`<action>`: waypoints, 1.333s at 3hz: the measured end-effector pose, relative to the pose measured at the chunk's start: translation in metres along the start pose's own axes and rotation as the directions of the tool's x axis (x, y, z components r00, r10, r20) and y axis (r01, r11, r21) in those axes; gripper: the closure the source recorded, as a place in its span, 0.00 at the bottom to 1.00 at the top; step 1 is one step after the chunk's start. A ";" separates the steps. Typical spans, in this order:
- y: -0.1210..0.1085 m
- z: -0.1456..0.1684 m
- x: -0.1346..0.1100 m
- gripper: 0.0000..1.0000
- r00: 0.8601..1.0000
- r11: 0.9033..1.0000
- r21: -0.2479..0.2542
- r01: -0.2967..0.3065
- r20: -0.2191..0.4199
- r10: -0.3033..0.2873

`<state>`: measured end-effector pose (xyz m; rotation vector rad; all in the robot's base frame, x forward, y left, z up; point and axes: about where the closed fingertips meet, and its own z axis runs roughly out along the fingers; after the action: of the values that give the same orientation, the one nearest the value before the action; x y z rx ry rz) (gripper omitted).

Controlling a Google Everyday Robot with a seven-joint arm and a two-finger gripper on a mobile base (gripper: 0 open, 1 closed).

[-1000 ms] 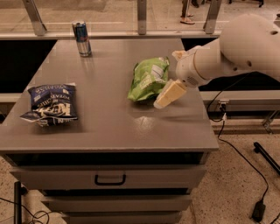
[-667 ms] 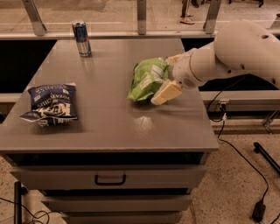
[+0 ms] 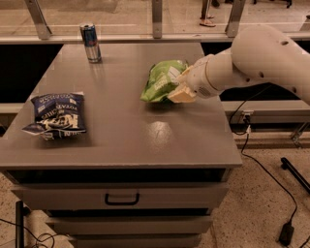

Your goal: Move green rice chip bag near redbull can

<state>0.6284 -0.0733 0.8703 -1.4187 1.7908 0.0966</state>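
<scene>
Premises are presenting as a robotics test area in an office-type building: a grey drawer cabinet is standing on speckled flooring, cables are trailing loose, and a glazed partition is running behind. The gripper is sitting against the green rice chip bag on the cabinet top.

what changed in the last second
The gripper moved a little left and farther back, staying at the green bag's right edge. The bag appears nudged slightly the same way. Whether it is gripped is unclear. The can and blue bag stayed put.
</scene>
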 end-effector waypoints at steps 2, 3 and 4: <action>-0.050 0.019 -0.033 1.00 0.988 0.994 0.096 -0.058 0.148 0.044; -0.074 0.031 -0.054 1.00 0.977 0.991 0.122 -0.058 0.212 0.031; -0.092 0.052 -0.077 1.00 0.964 0.992 0.114 -0.051 0.266 0.019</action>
<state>0.7352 -0.0193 0.9230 -1.2270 1.5747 0.1850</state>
